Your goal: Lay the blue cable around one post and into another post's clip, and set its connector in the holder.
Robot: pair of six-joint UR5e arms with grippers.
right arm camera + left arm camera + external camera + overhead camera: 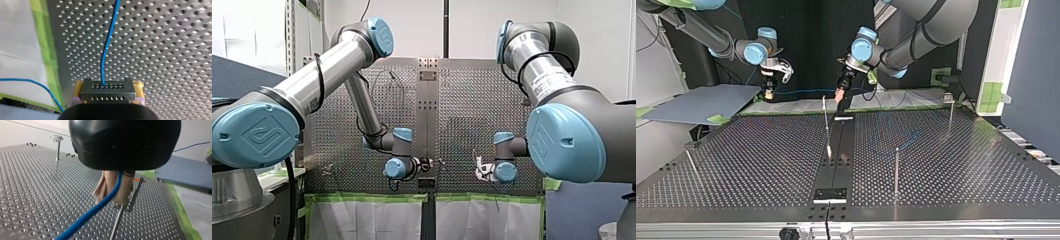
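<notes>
Both ends held: our left gripper point(113, 197) pinches the blue cable point(87, 216) while our right gripper point(108, 93), at its nine o'clock in the top view, clamps the connector point(108, 90); we judge that an uneven pull could slip the cable through the pads or make it miss the post point(826, 122).

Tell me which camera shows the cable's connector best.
The right wrist view. The connector fills its foreground, clamped between my right gripper's yellow pads, with the blue cable running out of it. In the top view it is only a speck at that gripper; in the front and left wrist views I cannot make it out.
</notes>
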